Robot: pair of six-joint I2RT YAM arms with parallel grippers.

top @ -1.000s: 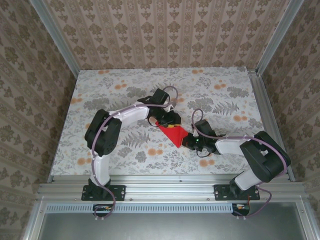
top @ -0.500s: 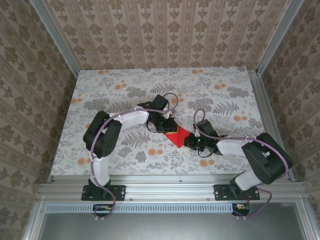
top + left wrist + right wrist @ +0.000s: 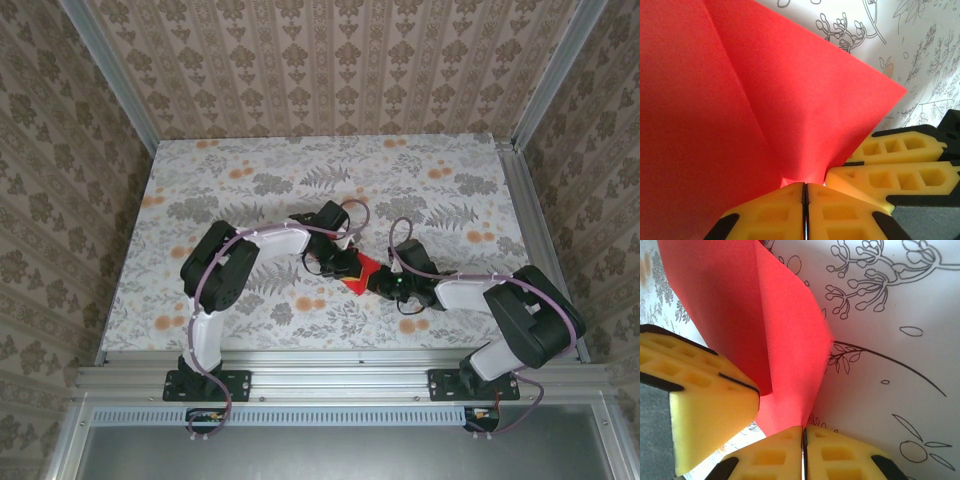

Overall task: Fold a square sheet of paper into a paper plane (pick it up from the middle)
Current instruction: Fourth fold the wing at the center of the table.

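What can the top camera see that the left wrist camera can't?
Top camera: the whole left arm and right arm, plus the patterned walls. Left wrist camera: up close, a crease in the folded red paper and the left gripper shut on its edge. Both: the paper, the flowery table and the right gripper next to it.

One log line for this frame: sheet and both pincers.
sheet: red, creased, between arms | left pincer: shut on sheet | right pincer: shut on sheet

Bright red paper, yellow-and-black left tool, grey-orange floral table.
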